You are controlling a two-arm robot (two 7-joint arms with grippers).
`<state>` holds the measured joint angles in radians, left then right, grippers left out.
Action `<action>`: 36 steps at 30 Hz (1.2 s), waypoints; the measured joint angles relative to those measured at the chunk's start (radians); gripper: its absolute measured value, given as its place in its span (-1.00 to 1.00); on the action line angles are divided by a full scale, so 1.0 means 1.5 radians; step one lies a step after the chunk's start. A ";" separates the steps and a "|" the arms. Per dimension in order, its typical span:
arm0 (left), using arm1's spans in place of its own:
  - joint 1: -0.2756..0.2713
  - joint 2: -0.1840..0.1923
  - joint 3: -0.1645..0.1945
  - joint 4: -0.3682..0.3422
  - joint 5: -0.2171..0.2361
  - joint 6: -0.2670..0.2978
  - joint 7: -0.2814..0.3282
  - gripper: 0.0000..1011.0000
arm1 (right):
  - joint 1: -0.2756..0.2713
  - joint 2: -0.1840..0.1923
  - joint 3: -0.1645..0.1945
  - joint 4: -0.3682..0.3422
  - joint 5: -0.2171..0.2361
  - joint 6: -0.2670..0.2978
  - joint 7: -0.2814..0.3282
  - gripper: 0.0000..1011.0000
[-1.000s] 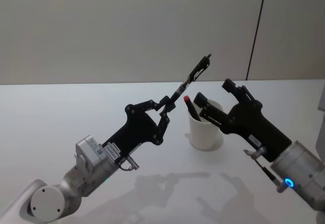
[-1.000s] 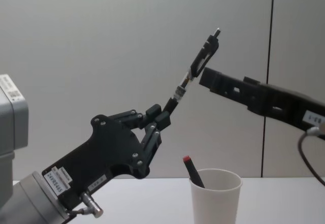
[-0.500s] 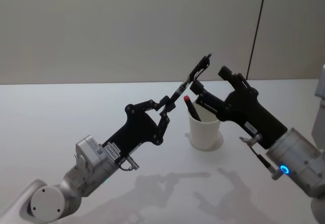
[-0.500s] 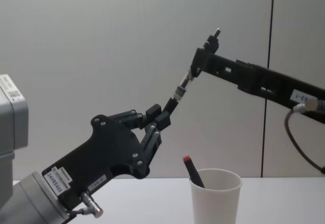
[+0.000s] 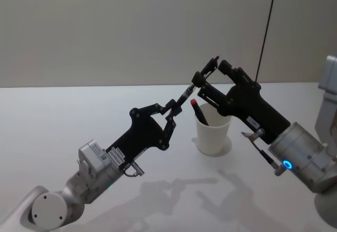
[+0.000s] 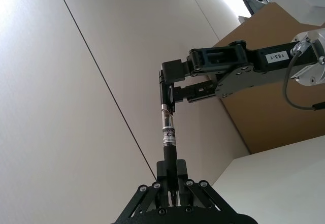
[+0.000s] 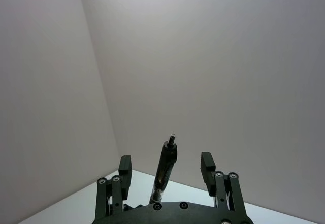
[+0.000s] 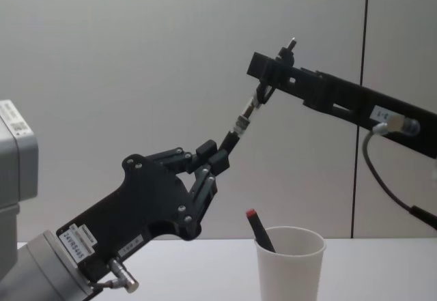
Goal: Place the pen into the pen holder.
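Observation:
A black pen (image 5: 188,91) (image 8: 244,118) slants up in the air to the left of and above the pen holder. My left gripper (image 5: 171,108) (image 8: 217,154) (image 6: 172,172) is shut on its lower end. My right gripper (image 5: 210,70) (image 8: 273,69) (image 6: 167,79) is open, and its fingers stand on either side of the pen's upper end. In the right wrist view the pen (image 7: 165,170) rises between the two spread fingers without touching them. The pen holder (image 5: 213,134) (image 8: 290,263), a white paper cup, stands upright on the table below.
A dark pen with a red cap (image 5: 197,110) (image 8: 258,229) leans inside the cup. The white table (image 5: 63,116) spreads around the cup, with a plain wall behind it. A cable (image 8: 382,178) hangs under my right arm.
My right gripper has risen a little from just right of the pen's upper part and moved left, bringing its open fingers around the pen's top end. My left gripper and the pen have stayed still.

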<state>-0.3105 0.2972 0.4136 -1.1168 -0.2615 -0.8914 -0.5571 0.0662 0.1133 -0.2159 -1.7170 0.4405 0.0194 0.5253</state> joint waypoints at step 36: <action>0.000 0.000 0.000 0.000 0.000 0.000 0.000 -0.78 | 0.028 -0.010 -0.020 0.021 -0.007 -0.005 -0.014 -0.71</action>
<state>-0.3106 0.2972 0.4137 -1.1170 -0.2617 -0.8918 -0.5569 0.1087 0.0987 -0.2461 -1.6851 0.4303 0.0115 0.5042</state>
